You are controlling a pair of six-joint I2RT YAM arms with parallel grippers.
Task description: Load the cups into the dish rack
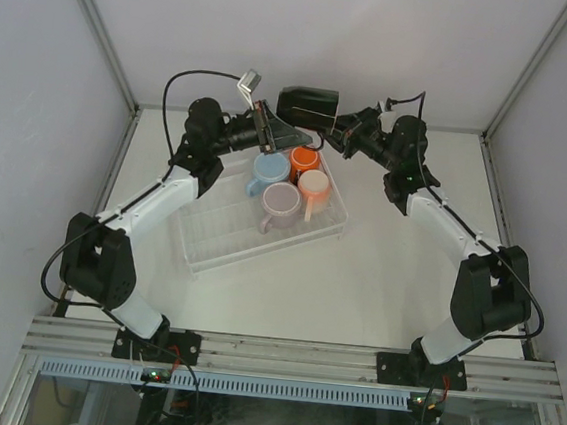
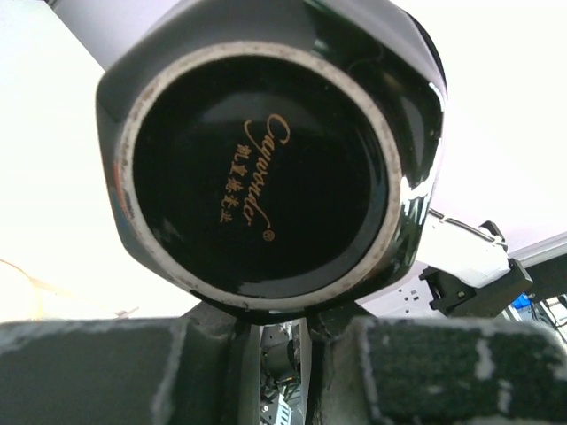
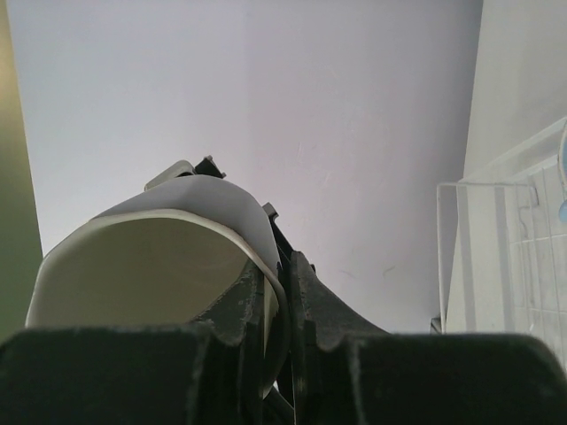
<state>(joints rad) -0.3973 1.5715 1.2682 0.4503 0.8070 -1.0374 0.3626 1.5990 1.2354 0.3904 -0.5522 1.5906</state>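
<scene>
The black mug [image 1: 309, 104] hangs in the air above the far end of the dish rack [image 1: 223, 235], between both grippers. My right gripper [image 1: 338, 125] is shut on its rim, one finger inside the cream interior [image 3: 142, 266] and one outside; its jaws [image 3: 288, 270] pinch the wall. My left gripper [image 1: 289, 131] is at the mug's other end. In the left wrist view the mug's black base [image 2: 257, 159] fills the frame, and the left gripper [image 2: 270, 320] stands nearly closed at the mug's lower edge. Light blue [image 1: 270, 168], orange [image 1: 304, 160], peach-pink [image 1: 313, 185] and lilac-pink [image 1: 281, 200] mugs sit in the rack.
The rack lies diagonally on the white table, its near left half holding no mugs. A rack corner [image 3: 496, 230] shows at the right of the right wrist view. White enclosure walls stand behind and at both sides.
</scene>
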